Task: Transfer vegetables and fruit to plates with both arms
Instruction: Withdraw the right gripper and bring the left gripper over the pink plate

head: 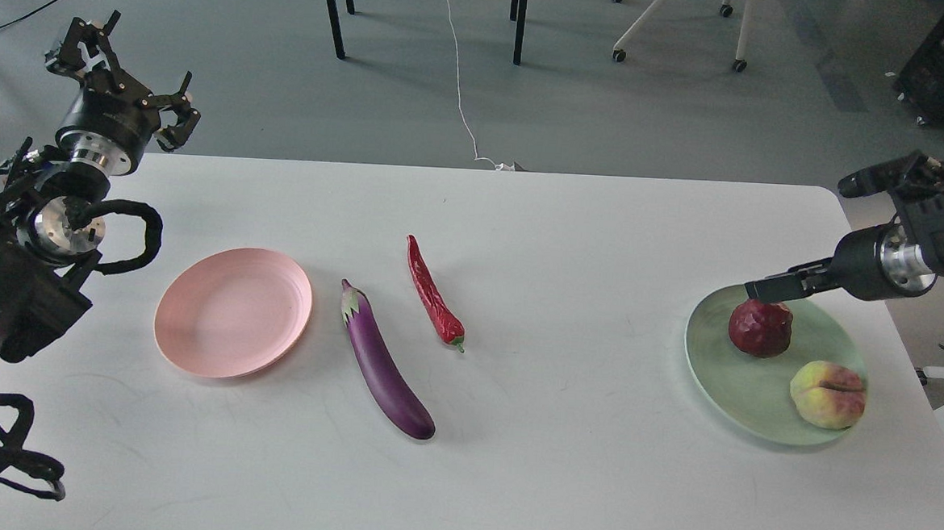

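The jaws of the right gripper (769, 290) sit at the top of the pomegranate (760, 329), just touching or nearly so; seen edge-on and dark, whether they are apart or clamped cannot be told. The jaws of the left gripper (139, 66) are raised off the far-left corner of the counter (558, 463), spread apart and holding nothing.

In the head view, the mint green plate (725, 375) lies near the right edge of the counter and holds both fruits. The pomegranate rests on its far half, dark red and faceted. The peach (828, 394) lies on the near right part of the same plate, just beside the pomegranate but apart from it, yellow-green with a pink blush and a deep crease across its top.

The pink plate (233, 311) lies on the left side of the counter with nothing on it. To its right, on the bare counter, the eggplant (386, 371) lies at a slant, glossy purple, its pale cap toward the far end. The red chili pepper (435, 294) lies just beyond and to the right, wrinkled, its green stem at the near end. The two vegetables are near each other but not touching.
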Controlling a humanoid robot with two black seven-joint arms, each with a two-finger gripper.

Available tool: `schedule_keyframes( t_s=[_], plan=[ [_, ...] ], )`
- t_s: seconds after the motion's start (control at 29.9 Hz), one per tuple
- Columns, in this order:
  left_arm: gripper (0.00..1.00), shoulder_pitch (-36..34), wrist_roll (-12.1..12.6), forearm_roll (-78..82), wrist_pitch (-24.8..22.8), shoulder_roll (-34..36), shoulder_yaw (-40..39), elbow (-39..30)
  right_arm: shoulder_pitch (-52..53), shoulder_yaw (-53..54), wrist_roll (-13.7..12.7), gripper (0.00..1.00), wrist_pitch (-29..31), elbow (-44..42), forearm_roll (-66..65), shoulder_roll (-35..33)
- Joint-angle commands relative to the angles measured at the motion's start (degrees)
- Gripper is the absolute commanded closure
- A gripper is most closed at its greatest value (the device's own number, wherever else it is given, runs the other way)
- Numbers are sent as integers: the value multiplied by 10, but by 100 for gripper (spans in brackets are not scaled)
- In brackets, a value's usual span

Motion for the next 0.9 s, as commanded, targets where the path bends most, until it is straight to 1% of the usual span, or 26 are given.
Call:
schedule_keyframes(
  t_s=[0.0,0.07,0.17,0.23,0.33,0.4,0.47,0.6,0.64,0.77,0.87],
  plan=[
    [1,-1,0,63,0,30,20,-80,-37,112,0,2,1,-51,33,-2],
    [1,-1,-3,125,0,57,46,-135,-56,151,0,2,-6,-82,43,16],
    [1,0,-2,202,0,94,60,-215,-69,211,0,2,-15,-130,72,58],
    [2,0,-2,257,0,128,68,-276,-89,249,0,2,-22,-156,122,73],
    [2,0,-2,333,0,178,84,-370,-108,290,0,2,-32,-172,211,75],
    [2,0,1,391,21,209,90,-439,-115,309,0,2,-34,-171,271,76],
    [2,1,14,458,49,233,97,-510,-123,323,0,2,-34,-169,346,79],
    [2,1,69,590,81,271,143,-613,-151,335,0,2,-32,-167,492,84],
    [2,1,76,624,88,279,156,-629,-159,341,0,1,-30,-166,528,83],
    [2,3,75,745,97,306,200,-645,-204,376,0,1,-10,-165,690,78],
    [3,3,78,818,97,311,226,-648,-240,410,0,1,26,-168,787,78]
  ],
)
